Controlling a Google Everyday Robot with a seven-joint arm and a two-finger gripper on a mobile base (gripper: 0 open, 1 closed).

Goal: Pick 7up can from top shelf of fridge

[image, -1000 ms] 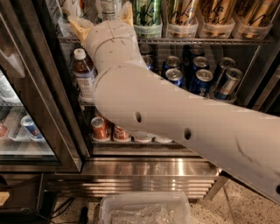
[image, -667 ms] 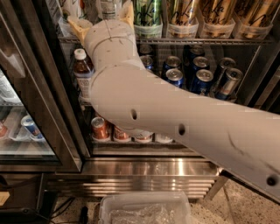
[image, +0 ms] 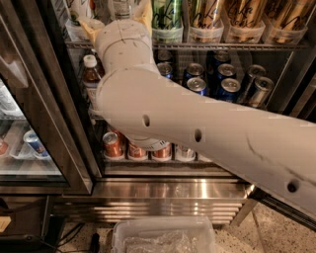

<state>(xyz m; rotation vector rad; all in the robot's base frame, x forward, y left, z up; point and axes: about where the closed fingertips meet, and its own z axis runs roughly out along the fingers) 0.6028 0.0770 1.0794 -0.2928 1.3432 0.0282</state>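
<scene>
The fridge (image: 74, 148) stands open, with its steel base grille below. My white arm reaches up from the lower right to the top shelf (image: 222, 46). My gripper (image: 118, 17) is at the shelf's left part. Its beige fingers (image: 90, 27) stand apart on either side of the whitish-silver 7up can (image: 121, 7). The can is upright and mostly cut off by the frame's top edge. I cannot see any contact with it. A dark green tall can (image: 167, 15) stands just right of it, then gold tall cans (image: 205, 17).
Another whitish can (image: 79, 9) stands left of the gripper. Short blue cans (image: 224, 84) and a brown bottle (image: 90, 74) are on the rack below, and red cans (image: 113, 145) on the lowest rack. A clear plastic bin (image: 163, 237) sits on the floor. A second cooler's glass door (image: 24, 138) is at the left.
The arm has barely shifted. The gripper stays at the top shelf around the same can.
</scene>
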